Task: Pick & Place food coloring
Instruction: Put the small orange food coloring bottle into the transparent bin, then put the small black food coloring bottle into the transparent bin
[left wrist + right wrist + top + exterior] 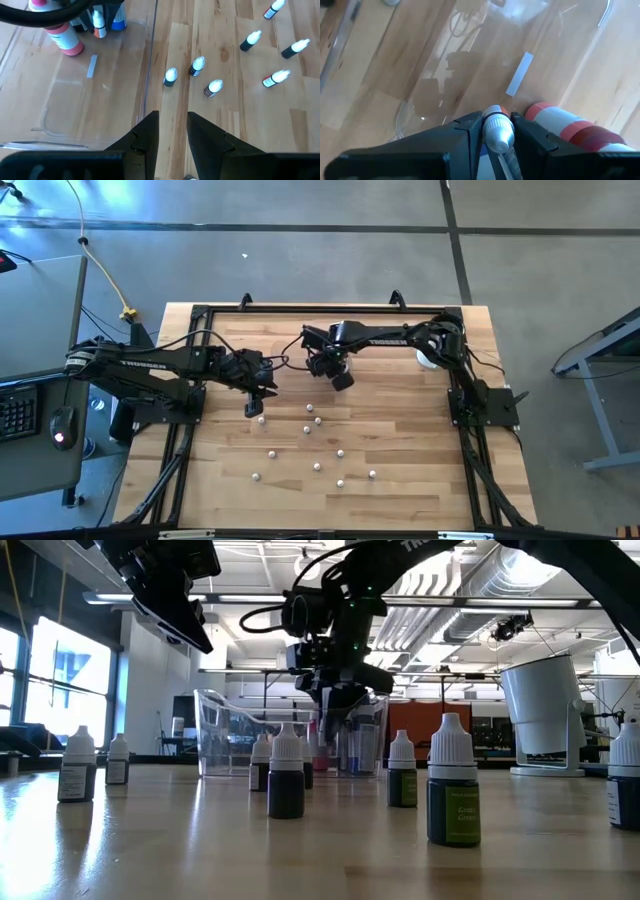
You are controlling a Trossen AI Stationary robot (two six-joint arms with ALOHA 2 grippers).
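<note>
On the high view we start at the nine o'clock side, where the left pincer (256, 402) hangs over the wooden counter (420, 480), just beside the nearest loose bottles. From its own wrist camera we see its two dark fingers (145, 135) parted with nothing between them, the bare wood showing through the gap.

Moving toward the centre, the loose food coloring bottles (317, 467) stand scattered over the middle of the counter, toward six o'clock from both arms. The level view shows them upright, white caps on dark bodies, one of them (286, 771) near the middle and a bigger-looking one (453, 779) close to the camera.

Further on, toward twelve o'clock from that scatter, the right pincer (341, 377) sits over the clear tray (90, 110). In its wrist view we see its fingers closed on a small white-capped bottle (498, 132), held inside the tray next to a larger red-and-white bottle (570, 127). From the left wrist view, a few bottles (100, 22) already stand in the tray's far corner.

At the three o'clock end, a white cup-like object (545, 710) stands on the counter behind the arm.
</note>
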